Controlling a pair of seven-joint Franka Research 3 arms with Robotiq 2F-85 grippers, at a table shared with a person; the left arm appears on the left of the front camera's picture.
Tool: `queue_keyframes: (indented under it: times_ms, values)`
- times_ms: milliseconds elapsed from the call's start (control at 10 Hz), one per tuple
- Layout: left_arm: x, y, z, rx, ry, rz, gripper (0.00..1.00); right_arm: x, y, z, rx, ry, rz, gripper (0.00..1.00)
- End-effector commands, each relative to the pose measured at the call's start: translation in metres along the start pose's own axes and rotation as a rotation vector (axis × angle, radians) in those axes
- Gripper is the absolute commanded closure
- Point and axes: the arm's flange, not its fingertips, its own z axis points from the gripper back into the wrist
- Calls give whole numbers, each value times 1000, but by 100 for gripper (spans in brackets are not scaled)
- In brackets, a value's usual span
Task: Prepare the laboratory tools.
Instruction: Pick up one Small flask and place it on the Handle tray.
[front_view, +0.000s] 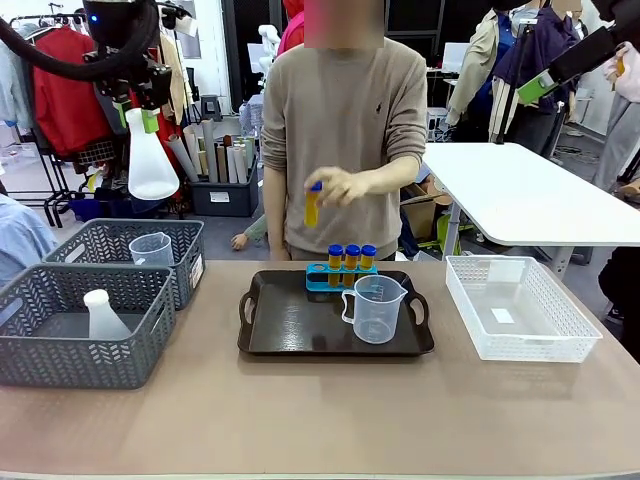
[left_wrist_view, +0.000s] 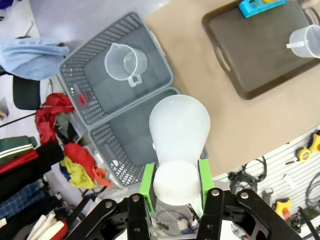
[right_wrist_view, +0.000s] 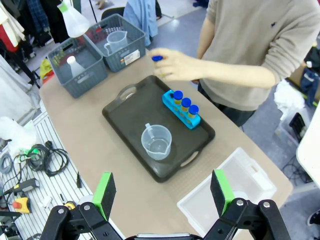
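The left gripper, clamped on the neck of an upright flask, hung high above the grey baskets, the tray well to its right; the right gripper stood apart.

Two flasks: one held high, one in a grey basket; two beakers: one on the tray, one in the far grey basket; four tubes: three in the rack, one in the person's hand; one white basket; one rack, one tray
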Motion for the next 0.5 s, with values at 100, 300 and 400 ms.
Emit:
queue_keyframes:
  times_ms: [100,300,400]
  values:
    - [3,-4,-2,-1,-2,0,100,0,1,1,5,-3,6,0]
    - [3,-4,-4,-2,4,-7,100,0,1,1,5,-3,6,0]
    - [9,-6,-7,6,29,5,100,0,1,1,5,-3,6,0]
